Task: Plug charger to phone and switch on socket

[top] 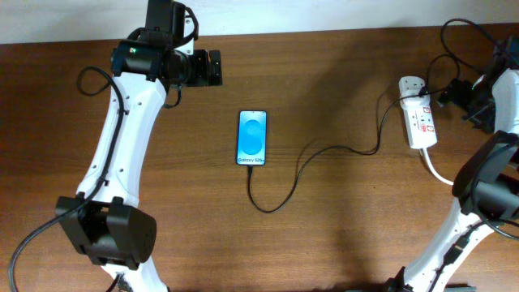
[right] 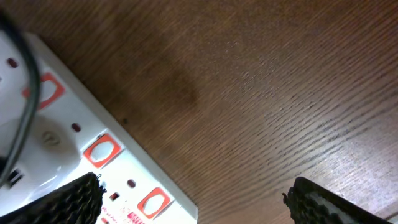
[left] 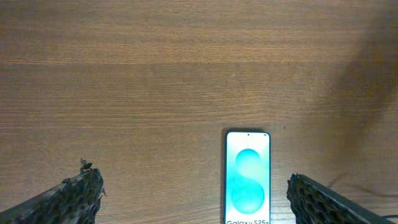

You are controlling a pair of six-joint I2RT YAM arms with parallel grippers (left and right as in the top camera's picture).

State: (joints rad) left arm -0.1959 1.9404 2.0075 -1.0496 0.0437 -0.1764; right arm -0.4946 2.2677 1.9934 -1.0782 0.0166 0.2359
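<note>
The phone (top: 252, 138) lies flat at the table's middle with its blue screen lit; it also shows in the left wrist view (left: 247, 177). The black charger cable (top: 324, 149) runs from the phone's near edge, where its tip meets the phone, in a loop to the white adapter (top: 409, 84) on the socket (top: 421, 123). My left gripper (top: 213, 68) is open and empty, above and to the left of the phone; its fingers (left: 199, 205) frame the phone's top. My right gripper (top: 462, 99) is open and empty just right of the socket (right: 93, 155), whose red switches show.
The socket's thick white cord (top: 438, 172) runs toward the right arm's base. Dark cables (top: 458, 32) hang at the back right. A black cable (right: 22, 112) crosses the socket's top. The wooden table (top: 340, 243) lies around these.
</note>
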